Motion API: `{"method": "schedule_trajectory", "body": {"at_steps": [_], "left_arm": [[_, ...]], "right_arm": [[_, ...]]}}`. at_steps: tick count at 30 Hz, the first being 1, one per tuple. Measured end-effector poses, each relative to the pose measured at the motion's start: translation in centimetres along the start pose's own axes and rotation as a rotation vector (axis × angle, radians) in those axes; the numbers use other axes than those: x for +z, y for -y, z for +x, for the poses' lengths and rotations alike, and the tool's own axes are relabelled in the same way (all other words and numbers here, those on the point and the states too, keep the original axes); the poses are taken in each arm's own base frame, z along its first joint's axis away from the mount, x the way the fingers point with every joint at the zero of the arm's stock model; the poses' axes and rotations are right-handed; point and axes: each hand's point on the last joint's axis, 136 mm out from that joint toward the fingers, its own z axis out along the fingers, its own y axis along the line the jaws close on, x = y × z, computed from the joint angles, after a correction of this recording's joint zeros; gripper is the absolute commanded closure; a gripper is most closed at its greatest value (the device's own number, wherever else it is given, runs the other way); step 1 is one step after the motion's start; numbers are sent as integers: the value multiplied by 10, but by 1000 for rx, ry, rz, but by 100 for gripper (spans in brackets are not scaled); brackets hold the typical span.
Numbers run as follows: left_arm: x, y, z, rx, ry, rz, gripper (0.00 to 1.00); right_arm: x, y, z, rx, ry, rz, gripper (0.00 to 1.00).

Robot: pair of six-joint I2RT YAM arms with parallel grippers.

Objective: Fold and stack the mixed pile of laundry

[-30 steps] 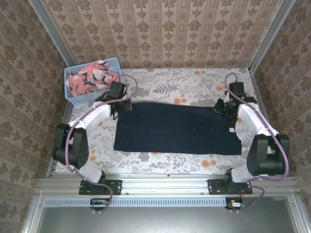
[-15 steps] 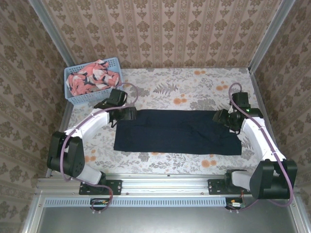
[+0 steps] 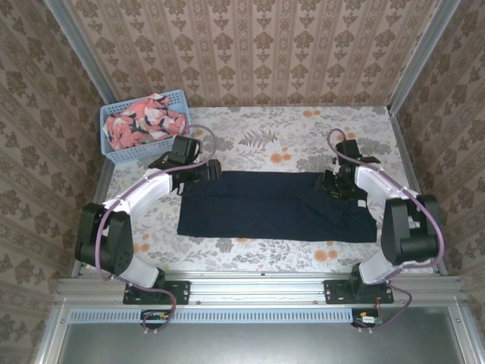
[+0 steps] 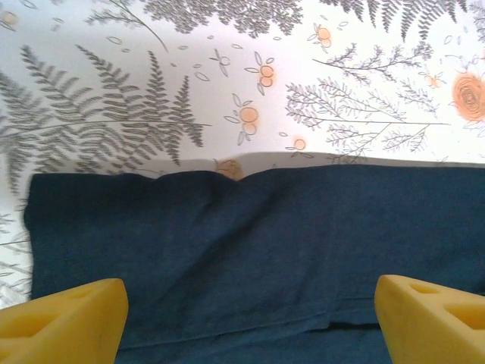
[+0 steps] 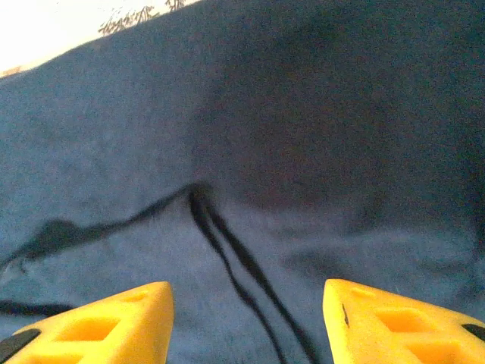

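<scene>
Top view: navy garment flat on counter as a long band, mid-counter; L fingers at its far-left corner, R fingers over far edge, right of centre; both sets apart, nothing held. Vs 1 s ago: then pinched shut on the far corners w/ cloth reaching further back; now let go, far edge lying closer in, R arm swung inward along that edge. Coral-pink garment bundled in blue basket, far-left corner of counter, unfolded.

Left wrist: L fingers spread wide, just above navy cloth; far edge w/ small pucker against fern print; garment's corner at left.

Right wrist: R fingers apart, less wide, close over the cloth; thin dark creases running across fabric; pic blurred.

Reading: lengthwise fold prob. just laid and released; crosswise fold likely next, needing fresh grips at the ends; pink piece not yet started, so stacking some way off.
</scene>
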Motion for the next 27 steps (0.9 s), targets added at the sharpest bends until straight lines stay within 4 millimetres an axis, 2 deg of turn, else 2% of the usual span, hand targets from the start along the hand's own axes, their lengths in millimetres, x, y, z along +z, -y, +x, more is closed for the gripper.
{"method": "schedule_trajectory", "body": {"at_steps": [4, 7, 12, 16, 18, 22, 24, 27], "left_arm": [[7, 3, 3, -21, -15, 23, 14], [7, 5, 3, -28, -15, 32, 14], [7, 6, 2, -31, -13, 37, 14], [9, 7, 3, -31, -16, 42, 14], [9, 6, 3, -31, -19, 41, 14], [10, 6, 3, -31, -20, 40, 14], [10, 6, 3, -31, -20, 40, 14], [10, 6, 3, -31, -21, 40, 14]], "right_arm": [[15, -14, -25, -49, 10, -5, 47], [23, -21, -35, -75, 17, -10, 50], [32, -25, -26, -88, -8, -14, 56], [38, -29, -15, -105, -40, -23, 74], [40, -31, -12, -102, -51, -27, 79], [42, -30, -5, -94, -62, -28, 100], [39, -29, -2, -84, -62, -28, 100], [24, -33, 0, -87, -39, -36, 100]]}}
